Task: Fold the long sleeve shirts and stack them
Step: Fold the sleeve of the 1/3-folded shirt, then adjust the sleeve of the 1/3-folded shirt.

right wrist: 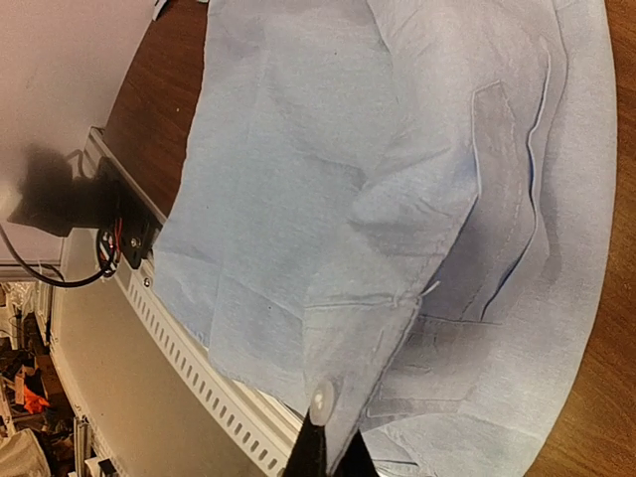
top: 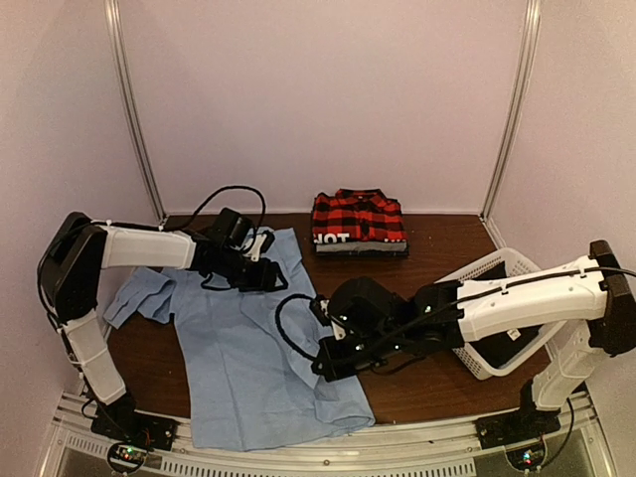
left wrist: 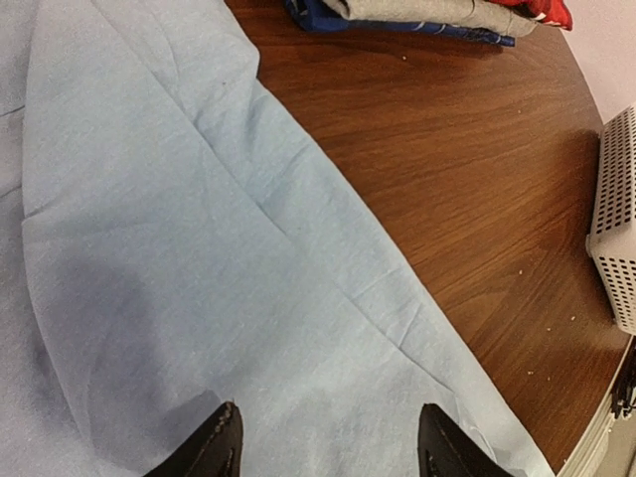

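The light blue long sleeve shirt (top: 238,348) lies spread on the dark wooden table, its hem hanging over the near edge. The red-and-black plaid shirt (top: 358,217) sits folded at the back on top of other folded clothes. My left gripper (top: 268,276) hovers open just above the blue shirt's upper part; in the left wrist view its black fingertips (left wrist: 227,442) frame bare blue cloth (left wrist: 199,248). My right gripper (top: 323,370) is shut on the blue shirt's buttoned cuff (right wrist: 321,399), lifted over the shirt's right side (right wrist: 397,179).
A white mesh basket (top: 497,273) stands at the right under the right arm and shows in the left wrist view (left wrist: 618,229). The folded pile's grey and blue layers (left wrist: 427,15) lie at the back. The slotted metal rail (right wrist: 189,368) runs along the near table edge.
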Tool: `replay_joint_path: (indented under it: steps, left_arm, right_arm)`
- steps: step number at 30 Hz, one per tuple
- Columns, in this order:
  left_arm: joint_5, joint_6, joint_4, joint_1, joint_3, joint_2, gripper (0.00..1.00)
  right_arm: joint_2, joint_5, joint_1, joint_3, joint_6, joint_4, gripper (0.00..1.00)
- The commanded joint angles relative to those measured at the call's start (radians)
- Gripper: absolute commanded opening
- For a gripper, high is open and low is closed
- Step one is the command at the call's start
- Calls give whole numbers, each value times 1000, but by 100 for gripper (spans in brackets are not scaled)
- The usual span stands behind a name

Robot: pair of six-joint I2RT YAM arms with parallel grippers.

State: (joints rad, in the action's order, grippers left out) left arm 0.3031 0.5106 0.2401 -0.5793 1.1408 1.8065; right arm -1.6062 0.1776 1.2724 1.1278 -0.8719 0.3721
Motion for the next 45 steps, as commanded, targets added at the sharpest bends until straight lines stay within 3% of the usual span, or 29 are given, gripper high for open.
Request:
replay_joint_path:
  steps: [1, 4, 6, 10, 13, 19, 27, 42, 45]
  left_arm:
    - [17, 9, -13, 16, 28, 19, 62]
    - [18, 9, -10, 18, 30, 28, 62]
    - [20, 9, -10, 19, 28, 37, 62]
    - [21, 9, -4, 21, 27, 57, 62]
    - [19, 10, -3, 21, 21, 66, 62]
    - [19, 14, -13, 22, 20, 86, 62]
    - [35, 38, -51, 61, 1, 126, 62]
    - [38, 42, -61, 67, -10, 143, 62]
    - [42, 44, -61, 67, -10, 142, 61]
  right_arm:
    - [34, -26, -5, 18, 14, 92, 0]
    - [16, 9, -2, -17, 4, 68, 0]
    - [-21, 65, 5, -31, 10, 32, 9]
    - [-56, 53, 34, -7, 11, 16, 42]
    - [-24, -14, 23, -16, 6, 50, 51]
    - [35, -70, -33, -126, -28, 22, 43]
    - [-33, -13, -42, -224, -53, -101, 34]
    - [-109, -59, -34, -219, -65, -71, 38]
    - [-116, -66, -29, -202, -64, -59, 29]
